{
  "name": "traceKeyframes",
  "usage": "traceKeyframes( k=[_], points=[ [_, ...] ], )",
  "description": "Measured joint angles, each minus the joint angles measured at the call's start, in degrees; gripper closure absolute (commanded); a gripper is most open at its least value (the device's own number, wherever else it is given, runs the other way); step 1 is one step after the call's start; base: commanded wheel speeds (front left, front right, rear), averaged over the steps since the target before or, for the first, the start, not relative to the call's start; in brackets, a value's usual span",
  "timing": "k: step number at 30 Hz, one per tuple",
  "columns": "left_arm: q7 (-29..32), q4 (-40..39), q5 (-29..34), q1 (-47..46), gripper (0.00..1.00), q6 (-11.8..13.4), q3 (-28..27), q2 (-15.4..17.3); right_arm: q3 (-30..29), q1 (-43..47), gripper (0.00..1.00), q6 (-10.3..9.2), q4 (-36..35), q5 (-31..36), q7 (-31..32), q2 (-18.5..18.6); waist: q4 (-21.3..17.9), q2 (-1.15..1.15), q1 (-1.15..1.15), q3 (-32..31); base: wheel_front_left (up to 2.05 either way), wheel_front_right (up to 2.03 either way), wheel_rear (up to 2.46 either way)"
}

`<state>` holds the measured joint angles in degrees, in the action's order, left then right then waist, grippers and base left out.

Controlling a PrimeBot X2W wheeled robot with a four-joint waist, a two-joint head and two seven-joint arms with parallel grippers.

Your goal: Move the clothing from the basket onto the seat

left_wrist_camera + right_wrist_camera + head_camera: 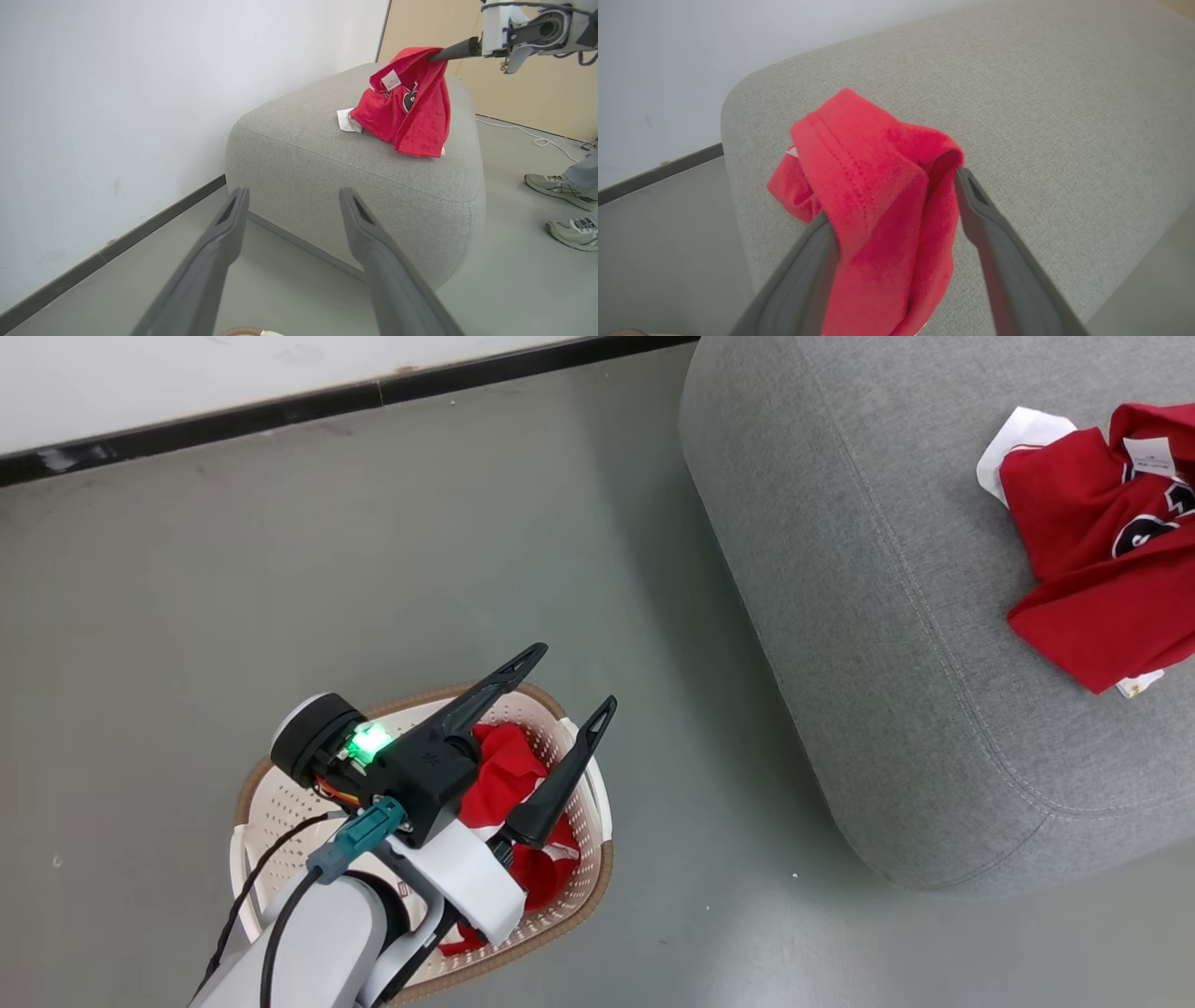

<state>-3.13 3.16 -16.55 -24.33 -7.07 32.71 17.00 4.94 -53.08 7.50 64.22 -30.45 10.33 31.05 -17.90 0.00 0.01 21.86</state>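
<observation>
One red shirt [1097, 569] is already up on the grey seat [840, 569], well in from the rounded corner nearest the basket [271, 812]. Right gripper [896, 200] is spread wide, not pinching, but the cloth's draped over one finger: left wrist view shows it tented up off that finger, head view makes it look flat. The other red garment [504, 765] sits in the basket right under the wide-open, empty left gripper [576, 677], so the left arm's nearer, I reckon.

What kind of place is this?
Probably a test room or lab rather than a home: bare smooth grey floor, plain white wall with a dark skirting strip, and a large grey fabric seat.
</observation>
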Motion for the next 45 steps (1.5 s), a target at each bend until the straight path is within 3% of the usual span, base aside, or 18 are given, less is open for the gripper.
traceKeyframes(
  k=[14,21,45],
  points=[
    [-2.0,1.9,-0.9,1.2,0.0,0.6,-0.5,-1.0,7.9,2.4,0.0,0.0,-8.8,-1.9,1.4,-0.2,0.1,0.0,0.0,-4.0,0.0,0.0,0.0],
    [-3.1,2.8,-1.2,2.0,0.0,1.1,-1.0,-1.5,10.5,2.6,0.0,0.0,-13.2,-2.9,1.7,2.4,0.1,0.0,-0.01,-6.1,0.0,0.0,0.0],
    [-7.6,4.6,-3.6,6.1,0.0,7.9,-9.0,-0.9,16.1,8.9,0.0,0.0,-27.8,-4.8,-14.1,4.5,4.4,0.0,0.0,-13.1,0.0,0.0,0.0]
  ],
)
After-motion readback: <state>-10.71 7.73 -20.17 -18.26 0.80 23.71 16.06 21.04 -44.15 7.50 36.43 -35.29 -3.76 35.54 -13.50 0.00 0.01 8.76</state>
